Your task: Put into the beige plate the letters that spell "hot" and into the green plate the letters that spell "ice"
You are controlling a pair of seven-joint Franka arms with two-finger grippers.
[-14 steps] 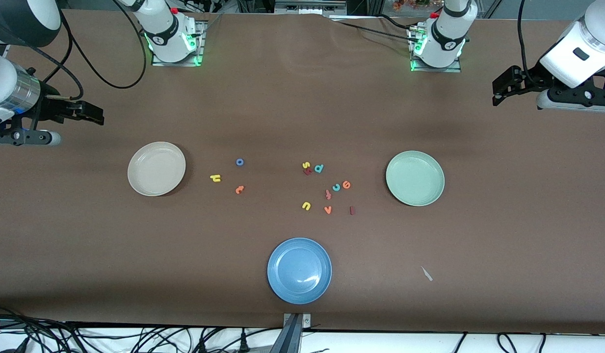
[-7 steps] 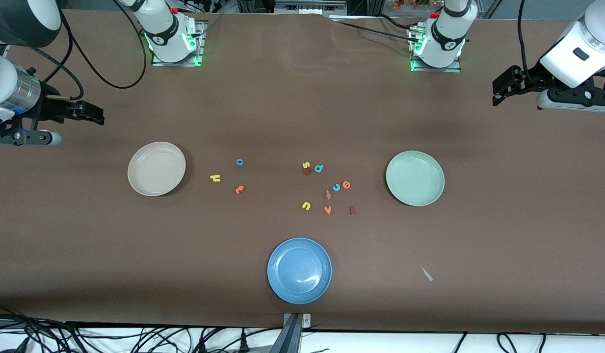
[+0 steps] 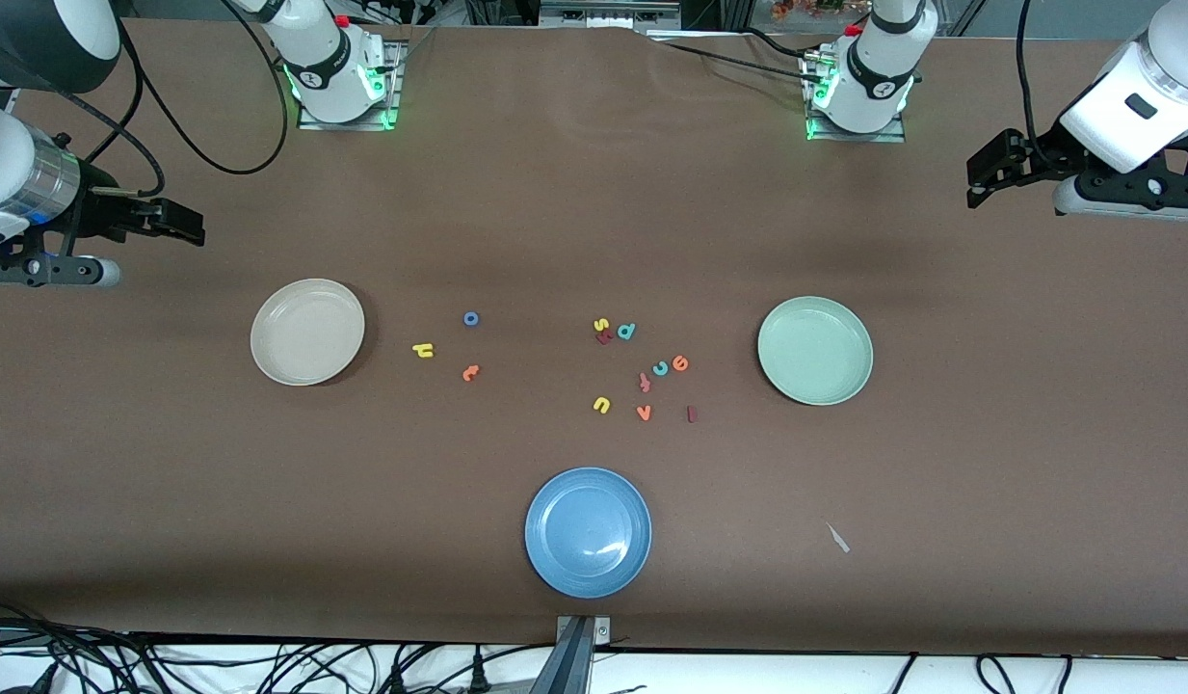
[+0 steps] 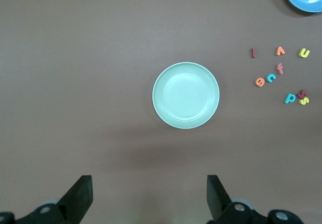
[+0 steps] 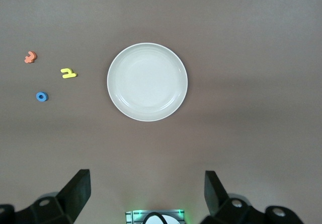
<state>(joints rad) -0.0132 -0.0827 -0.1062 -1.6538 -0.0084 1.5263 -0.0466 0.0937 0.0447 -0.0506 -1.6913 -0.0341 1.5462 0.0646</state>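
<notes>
1. Between the beige plate (image 3: 307, 332) and green plate (image 3: 815, 350) lie all letters; h (image 3: 422, 351), o (image 3: 471, 318), t (image 3: 470, 372) sit at beige's three o'clock.
2. i (image 3: 692, 413), c (image 3: 661, 367), e (image 3: 680, 363) crowd f (image 3: 645, 382) and v (image 3: 644, 413): a wrong pick is likely.
3. Left gripper (image 3: 979, 183) and right gripper (image 3: 184, 224) wait wide, empty, over the table's ends.

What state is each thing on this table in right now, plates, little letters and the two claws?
beige plate: empty.
green plate: empty.
blue plate: empty.
h, o, t letters: loose on table beside beige plate.
i, c, e letters: loose in the middle cluster.
left gripper: open, empty, waiting.
right gripper: open, empty, waiting.
</notes>
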